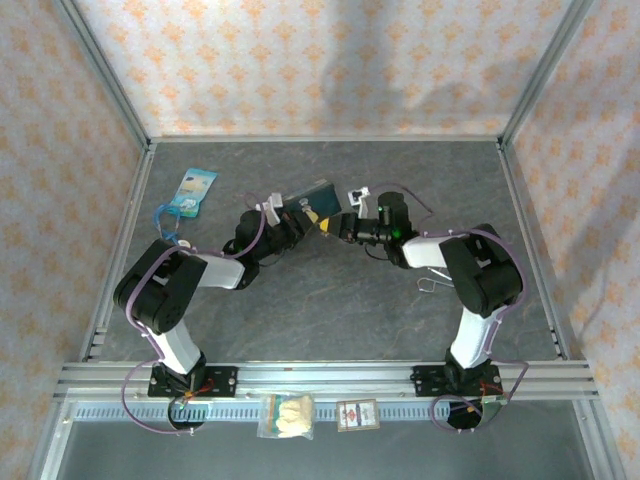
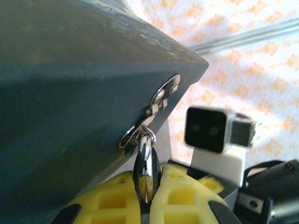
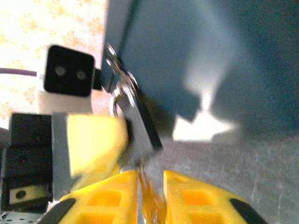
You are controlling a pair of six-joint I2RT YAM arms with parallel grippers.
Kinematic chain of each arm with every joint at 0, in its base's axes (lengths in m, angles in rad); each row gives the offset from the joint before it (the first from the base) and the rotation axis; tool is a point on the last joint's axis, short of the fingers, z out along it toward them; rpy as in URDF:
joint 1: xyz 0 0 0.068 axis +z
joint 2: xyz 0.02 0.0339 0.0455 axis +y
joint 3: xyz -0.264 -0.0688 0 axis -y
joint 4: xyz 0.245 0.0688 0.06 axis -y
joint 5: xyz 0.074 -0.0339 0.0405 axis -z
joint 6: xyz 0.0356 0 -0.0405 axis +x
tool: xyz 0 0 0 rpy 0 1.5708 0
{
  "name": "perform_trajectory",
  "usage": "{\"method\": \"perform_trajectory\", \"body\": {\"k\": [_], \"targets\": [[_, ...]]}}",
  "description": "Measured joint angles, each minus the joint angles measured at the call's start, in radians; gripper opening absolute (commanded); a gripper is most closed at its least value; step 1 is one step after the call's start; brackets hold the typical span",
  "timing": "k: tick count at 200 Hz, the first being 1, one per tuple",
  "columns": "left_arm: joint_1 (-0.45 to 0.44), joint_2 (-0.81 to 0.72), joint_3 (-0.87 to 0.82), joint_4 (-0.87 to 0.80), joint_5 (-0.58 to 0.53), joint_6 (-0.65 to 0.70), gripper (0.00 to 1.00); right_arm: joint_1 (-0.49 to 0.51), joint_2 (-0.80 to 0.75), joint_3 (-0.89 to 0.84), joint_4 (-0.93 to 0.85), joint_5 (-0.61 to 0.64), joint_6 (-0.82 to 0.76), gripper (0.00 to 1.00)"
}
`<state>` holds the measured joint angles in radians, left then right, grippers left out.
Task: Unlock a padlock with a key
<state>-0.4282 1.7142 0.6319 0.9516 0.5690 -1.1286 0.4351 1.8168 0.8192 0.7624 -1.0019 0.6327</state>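
Padlock (image 2: 145,169) on its side, shackle toward the back

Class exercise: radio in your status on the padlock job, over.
Left tool shut on padlock, hung on tin's hasp. Right tool opening around key, just in front of padlock. Nothing between.

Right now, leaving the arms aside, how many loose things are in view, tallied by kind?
tin: 1
padlock: 1
key: 1, blurred
packets: 3, namely blue pouch, clear bag, small card
wire loops: 2, namely left loop, right loop
total: 8
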Motion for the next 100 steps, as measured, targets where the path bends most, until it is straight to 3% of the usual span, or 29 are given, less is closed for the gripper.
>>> {"method": "perform_trajectory", "body": {"k": [19, 100], "targets": [[-0.003, 0.0, -0.001, -0.016, 0.025, 0.003, 0.0, -0.014, -0.019, -0.023, 0.06, 0.011, 0.01, 0.33], [-0.003, -0.001, -0.002, -0.019, 0.046, -0.006, 0.0, -0.026, -0.051, -0.117, 0.188, 0.02, 0.065, 0.41]]}}
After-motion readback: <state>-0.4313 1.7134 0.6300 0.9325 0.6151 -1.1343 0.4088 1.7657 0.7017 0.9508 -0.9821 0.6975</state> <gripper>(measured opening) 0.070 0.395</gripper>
